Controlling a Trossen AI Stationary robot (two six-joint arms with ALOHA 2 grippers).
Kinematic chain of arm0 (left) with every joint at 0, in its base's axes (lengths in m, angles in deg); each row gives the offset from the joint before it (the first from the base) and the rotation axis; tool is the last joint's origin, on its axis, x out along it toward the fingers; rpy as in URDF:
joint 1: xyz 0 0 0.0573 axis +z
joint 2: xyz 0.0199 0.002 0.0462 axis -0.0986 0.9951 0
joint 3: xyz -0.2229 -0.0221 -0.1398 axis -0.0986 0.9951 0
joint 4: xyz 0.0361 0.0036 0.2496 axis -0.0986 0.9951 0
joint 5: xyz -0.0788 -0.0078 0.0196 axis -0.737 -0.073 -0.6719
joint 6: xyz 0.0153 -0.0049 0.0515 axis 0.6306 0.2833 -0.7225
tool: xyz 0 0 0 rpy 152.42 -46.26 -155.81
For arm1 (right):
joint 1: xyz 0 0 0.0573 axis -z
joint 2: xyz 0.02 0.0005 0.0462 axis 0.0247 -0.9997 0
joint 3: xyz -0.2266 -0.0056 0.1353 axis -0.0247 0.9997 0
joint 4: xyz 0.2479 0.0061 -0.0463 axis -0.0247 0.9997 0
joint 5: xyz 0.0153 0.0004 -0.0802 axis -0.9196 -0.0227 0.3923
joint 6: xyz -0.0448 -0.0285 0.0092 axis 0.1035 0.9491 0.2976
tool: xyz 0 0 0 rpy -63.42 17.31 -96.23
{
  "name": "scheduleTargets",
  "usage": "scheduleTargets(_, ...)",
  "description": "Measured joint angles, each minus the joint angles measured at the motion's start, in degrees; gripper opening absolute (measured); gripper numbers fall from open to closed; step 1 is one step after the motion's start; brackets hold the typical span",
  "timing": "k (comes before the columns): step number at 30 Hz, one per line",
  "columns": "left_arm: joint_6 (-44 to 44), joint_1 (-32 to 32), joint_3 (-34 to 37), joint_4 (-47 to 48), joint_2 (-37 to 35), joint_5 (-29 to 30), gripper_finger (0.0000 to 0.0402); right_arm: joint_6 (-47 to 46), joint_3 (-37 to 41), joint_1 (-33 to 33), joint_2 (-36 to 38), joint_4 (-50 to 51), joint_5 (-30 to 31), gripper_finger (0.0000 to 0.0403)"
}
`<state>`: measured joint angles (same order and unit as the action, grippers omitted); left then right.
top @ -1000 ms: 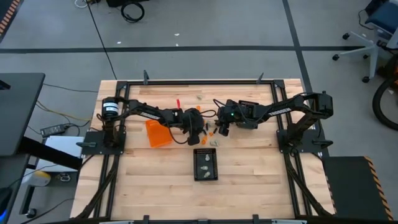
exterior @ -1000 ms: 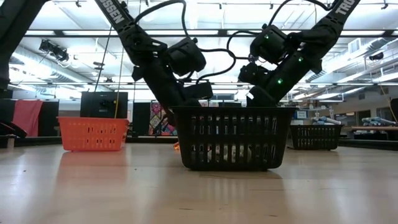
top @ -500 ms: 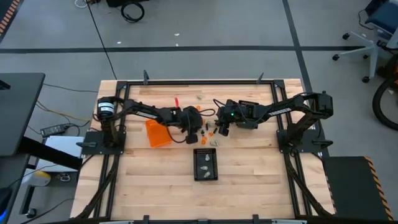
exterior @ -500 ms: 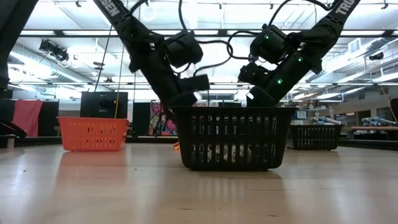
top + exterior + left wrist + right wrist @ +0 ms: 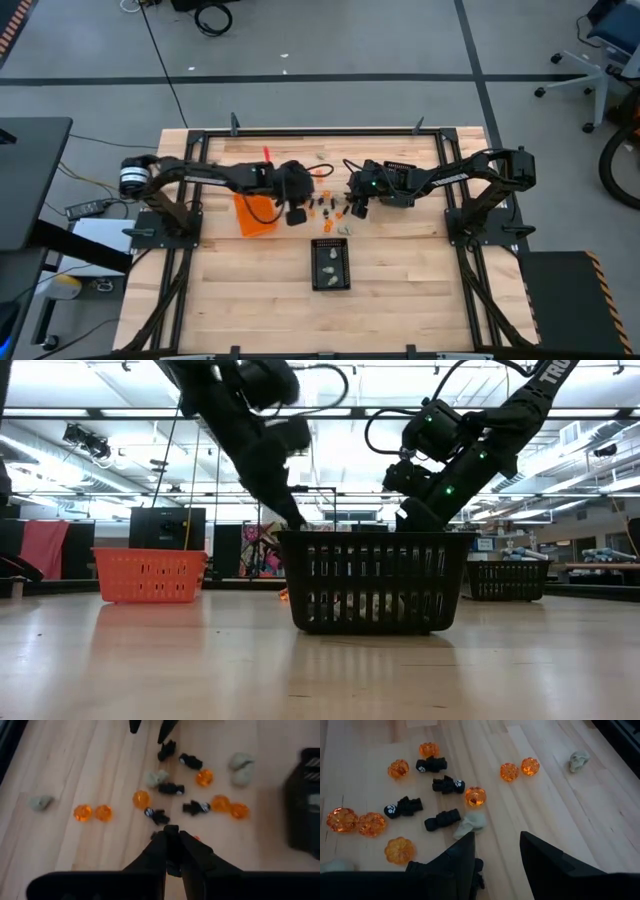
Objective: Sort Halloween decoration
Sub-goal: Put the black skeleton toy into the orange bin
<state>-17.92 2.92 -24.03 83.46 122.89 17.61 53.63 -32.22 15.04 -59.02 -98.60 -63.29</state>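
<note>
The Halloween decoration (image 5: 171, 787) is a scatter of tiny orange, black and pale pieces lying on the wooden table between the two arms (image 5: 330, 205). My left gripper (image 5: 172, 831) hangs above the scatter's left side (image 5: 297, 213), fingertips nearly together. My right gripper (image 5: 495, 842) hovers open over the right side of the scatter (image 5: 356, 208), touching nothing. An orange bin (image 5: 255, 213) stands just left of my left gripper. A black mesh bin (image 5: 331, 264) holding pale pieces stands toward the near edge. My left gripper's fingertips nearly meet while slanting down from the table's left. Whether a piece is pinched between them, I cannot tell, since the dark fingers hide that spot.
A second black mesh bin (image 5: 505, 580) stands farther back on the right. One pale piece (image 5: 321, 155) lies apart near the far edge. Bare wood lies to either side of the near mesh bin.
My left gripper has risen from the scatter and drawn back toward the table's left edge, nearer the orange bin. The pieces on the table and my right gripper have stayed put.
</note>
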Motion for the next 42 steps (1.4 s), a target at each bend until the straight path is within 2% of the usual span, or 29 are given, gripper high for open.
scheduleTargets(6,5.9,-2.1,0.0,14.4,-5.8,-0.1,0.0038,0.0,0.0,-0.1,0.0,0.0,-0.1,0.0160)
scheduleTargets(11,10.7,-4.3,0.0,27.4,-7.4,-0.2,0.0038,0.0,0.0,-0.2,0.0,-0.1,-0.5,0.0160)
scheduleTargets(16,13.4,-5.9,0.1,33.7,-7.5,0.3,0.0039,-0.2,0.0,-0.7,0.0,-0.4,-0.5,0.0160)
scheduleTargets(22,13.8,-6.2,3.9,34.5,-7.4,3.6,0.0039,-0.7,0.0,-1.2,0.0,0.5,-0.5,0.0160)
scheduleTargets(26,13.9,-6.2,8.5,31.9,-7.3,8.7,0.0041,-0.7,0.0,-1.3,0.0,0.5,-0.5,0.0160)
scheduleTargets(31,13.9,-6.1,11.4,28.3,-7.3,10.9,0.0077,-0.7,0.0,-1.3,0.0,0.5,-0.5,0.0160)
scheduleTargets(37,14.1,-6.1,11.3,28.4,-7.3,10.9,0.0139,-0.7,0.0,-1.3,0.0,0.5,-0.5,0.0160)
scheduleTargets(42,14.1,-6.1,6.4,31.6,-7.3,12.0,0.0156,-0.7,0.0,-1.3,0.0,0.5,-0.5,0.0160)
